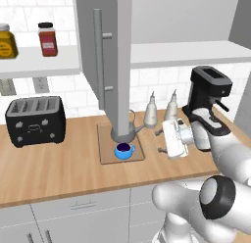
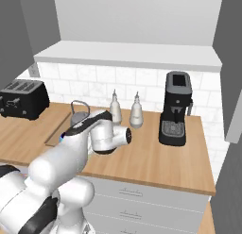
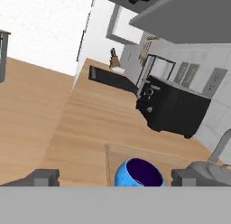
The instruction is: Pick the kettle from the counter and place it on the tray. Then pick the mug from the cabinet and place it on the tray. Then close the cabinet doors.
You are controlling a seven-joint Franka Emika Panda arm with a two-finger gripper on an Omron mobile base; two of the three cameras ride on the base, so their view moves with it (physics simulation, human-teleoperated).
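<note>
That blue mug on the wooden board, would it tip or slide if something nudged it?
The mug is short and wide-mouthed, standing upright on the flat tray, so it would probably slide rather than tip. Its smooth, glossy look suggests little grip. It stands close to the kettle, so a push that way would likely knock the two together.

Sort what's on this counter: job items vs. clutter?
Job:
kettle, on the tray
mug, on the tray
cabinet door, open
gripper, open, right of the mug

Clutter:
toaster
two bottles
coffee machine
spice jars
</note>
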